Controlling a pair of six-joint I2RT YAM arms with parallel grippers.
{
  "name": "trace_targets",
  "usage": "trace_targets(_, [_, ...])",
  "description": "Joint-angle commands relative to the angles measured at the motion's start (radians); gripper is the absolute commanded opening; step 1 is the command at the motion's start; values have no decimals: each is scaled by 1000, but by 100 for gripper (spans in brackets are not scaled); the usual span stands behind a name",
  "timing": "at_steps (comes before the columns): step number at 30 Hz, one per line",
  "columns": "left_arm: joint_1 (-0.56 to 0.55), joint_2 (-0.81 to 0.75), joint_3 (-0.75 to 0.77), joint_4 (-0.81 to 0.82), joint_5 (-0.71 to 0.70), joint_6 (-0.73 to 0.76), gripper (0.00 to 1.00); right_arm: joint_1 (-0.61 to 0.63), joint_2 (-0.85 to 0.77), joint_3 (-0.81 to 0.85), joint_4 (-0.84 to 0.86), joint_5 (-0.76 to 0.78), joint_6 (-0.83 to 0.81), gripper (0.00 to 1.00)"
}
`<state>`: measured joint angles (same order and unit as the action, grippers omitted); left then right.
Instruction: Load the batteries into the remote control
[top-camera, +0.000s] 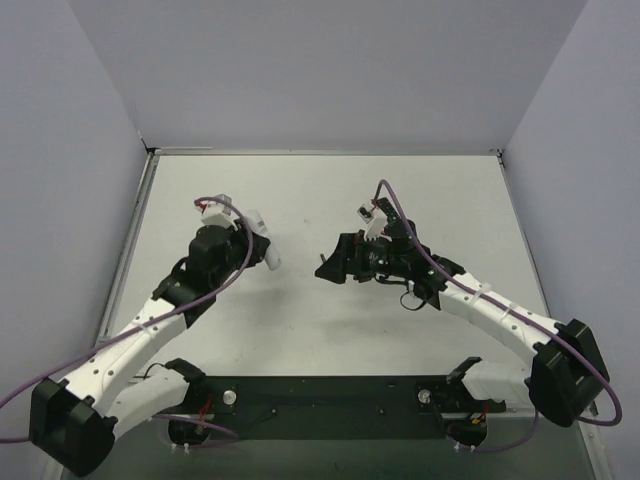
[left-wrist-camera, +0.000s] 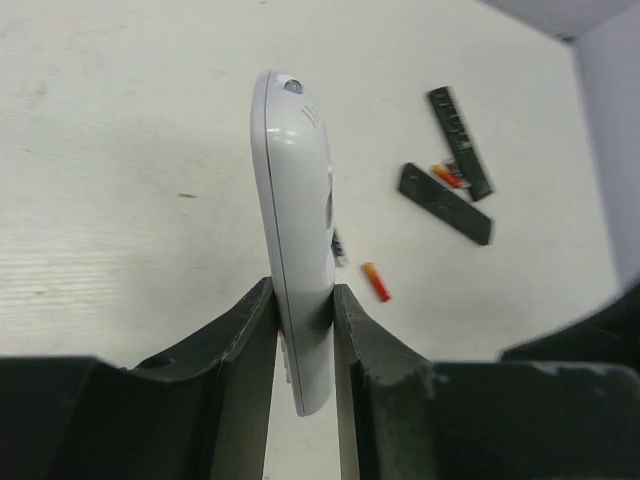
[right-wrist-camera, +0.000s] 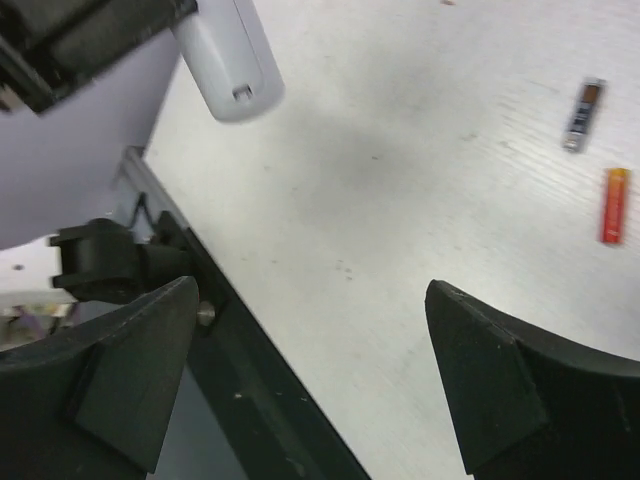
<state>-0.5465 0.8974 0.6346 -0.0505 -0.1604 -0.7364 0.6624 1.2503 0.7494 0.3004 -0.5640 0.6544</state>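
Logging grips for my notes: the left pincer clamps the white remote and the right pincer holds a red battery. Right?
Not quite. The right pincer is open and empty; the red battery lies on the table, as the right wrist view shows. The left pincer does clamp the white remote.

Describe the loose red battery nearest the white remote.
Find the white remote clamped in the left gripper. On the table close by lie two cells. The red battery is the bright one; the grey battery beside it is dark.
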Motion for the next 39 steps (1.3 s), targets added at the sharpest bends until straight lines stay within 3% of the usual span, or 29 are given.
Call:
trace_targets(1, [71,274,242,-527,-53,285,0,-9,-103,33,-337,246,-252,91])
trace_targets(4, [74,439,379,-668,-163,376,0,-14,-163,16,-425,376,-312,91])
trace_targets(13, [91,835,586,-864,-467,511,0,-60,-282,-56,-497,469,-335,91])
trace_targets(23, [71,1106,660,-904,-513,537,0,-87,-345,-93,-523,497,-351,92])
trace_targets(25, [48,1118,657,-914,-505,529,4,-89,-350,-97,-523,500,-354,92])
trace_targets(33, [-24,1045,628,-911,-410,493,52,-113,-328,-64,-550,521,-383,92])
trace_targets(39, [-53,966,620,-905,-346,482,71,-133,-250,7,-578,547,-423,92])
